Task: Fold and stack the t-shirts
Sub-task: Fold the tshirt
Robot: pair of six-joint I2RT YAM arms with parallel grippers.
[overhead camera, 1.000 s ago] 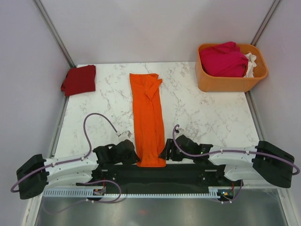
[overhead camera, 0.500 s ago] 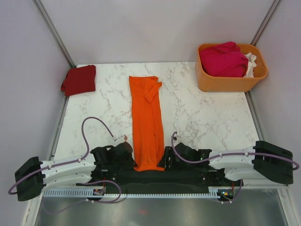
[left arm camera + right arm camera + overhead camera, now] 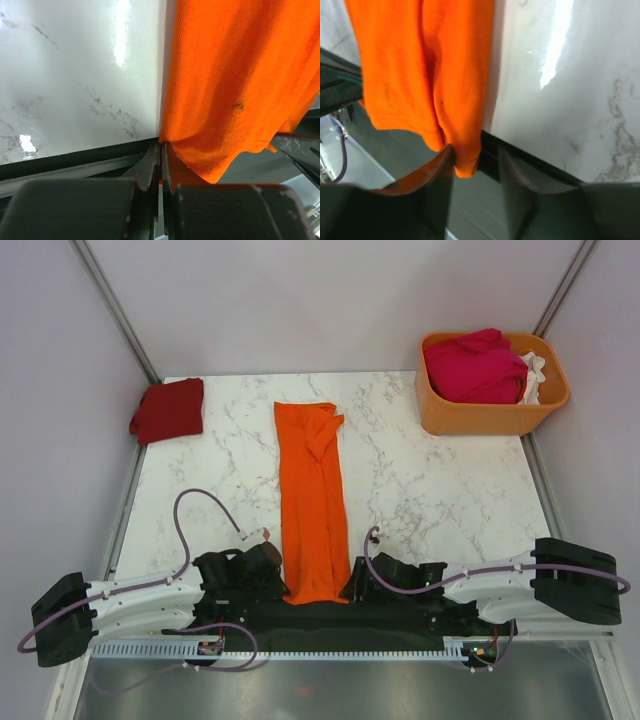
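While the orange t-shirt lies folded into one long narrow strip down the middle of the bench, both arms sit low at the near edge, one on each side of the strip's near end. The strip runs from up near the far edge all the way to the near edge, and its last bit droops over that edge. The far end looks a little rumpled, with a flap of cloth lying across it.

The left hand is at the near left corner of the strip. Its wrist view shows the fingers pressed right together with the shirt's edge pinched at the tips, so it's clamped on the orange cloth right at the bench's near edge.

The right hand is at the near right corner. Its wrist view shows the jaws standing apart with a clear gap. The hanging corner of the shirt dangles into that gap, up against one finger and apart from the other. So that hand is spread around the corner, not gripping it.

As for the rest, the dark red t-shirt is folded into a rough square at the far left corner of the bench. The orange plastic basket sits at the far right corner. The magenta t-shirt is heaped in it and fills most of it, and the white t-shirt is bunched against the basket's right wall.
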